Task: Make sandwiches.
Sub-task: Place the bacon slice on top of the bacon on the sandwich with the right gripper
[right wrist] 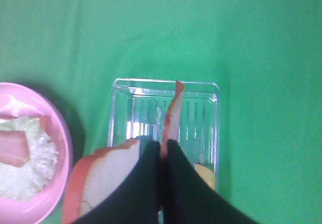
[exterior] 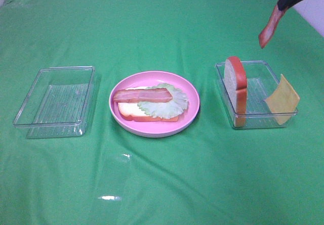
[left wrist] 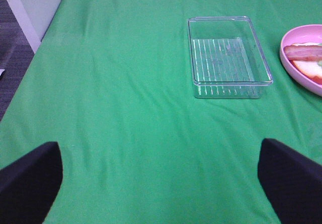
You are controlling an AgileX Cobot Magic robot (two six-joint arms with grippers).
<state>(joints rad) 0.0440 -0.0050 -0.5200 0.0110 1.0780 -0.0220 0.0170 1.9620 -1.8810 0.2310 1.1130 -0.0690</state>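
Two arms. The right end effector (exterior: 280, 5), raised above the right tray (exterior: 263, 115), pinches one bacon strip (exterior: 268, 29) that hangs free. The left end effector (left wrist: 160, 146) is spread above the bench (exterior: 162, 184). I count two trays, one plate (exterior: 152, 130), two bread slices (exterior: 127, 109), two bacon strips, one lettuce leaf (exterior: 172, 103), one cheese (exterior: 282, 99). The sandwich (exterior: 147, 106) lies on the plate: bread, lettuce, bacon. The second slice (exterior: 235, 81) stands upright in the right tray.
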